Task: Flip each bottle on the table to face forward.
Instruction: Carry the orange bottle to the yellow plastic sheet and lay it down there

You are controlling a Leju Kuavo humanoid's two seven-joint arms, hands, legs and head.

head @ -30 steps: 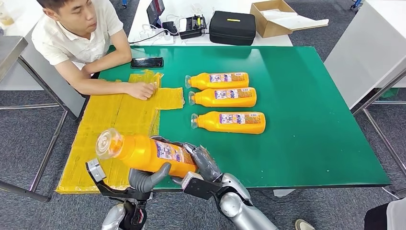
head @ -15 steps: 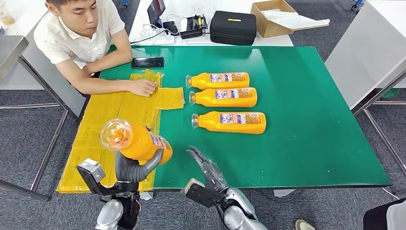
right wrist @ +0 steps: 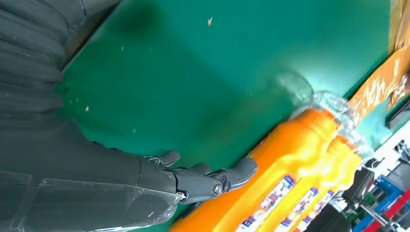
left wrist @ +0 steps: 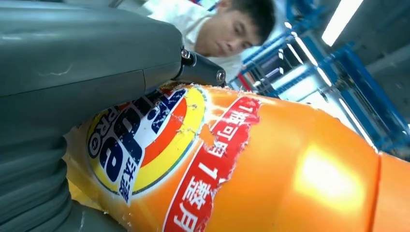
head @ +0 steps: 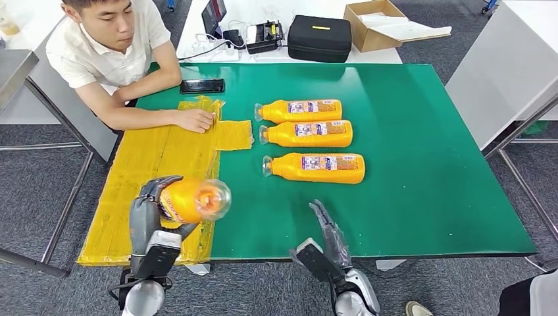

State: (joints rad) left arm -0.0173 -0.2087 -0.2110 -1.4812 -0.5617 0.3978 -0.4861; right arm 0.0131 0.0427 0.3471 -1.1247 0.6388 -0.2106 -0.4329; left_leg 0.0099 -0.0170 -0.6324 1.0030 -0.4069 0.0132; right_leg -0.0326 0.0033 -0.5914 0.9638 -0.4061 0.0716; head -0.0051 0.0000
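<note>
A green table (head: 421, 164) anchors the scene, and everything here is placed against it. A person (head: 112, 46) leans on its far left corner, one hand resting on the yellow sheet (head: 151, 171) that covers the table's left side. Three orange bottles (head: 309, 133) lie flat in a row near the table's middle, clear caps toward the yellow sheet, small printed labels facing up.

A fourth bottle (head: 187, 201) is off the table, lifted above its near left edge over the yellow sheet. The robot's left hand (head: 146, 214) wraps its fingers around the labelled body, cap pointing toward the table's centre; in the left wrist view the big logo label (left wrist: 145, 140) is torn at its edges.

The right hand (head: 329, 234) hovers at the table's near edge, fingers straight and loosely apart, holding nothing.

These bottles look rigid, glossy plastic, probably full and fairly heavy, so likely slick. The broad midsection seems the safest hold; the narrow neck and clear cap offer poor purchase.
</note>
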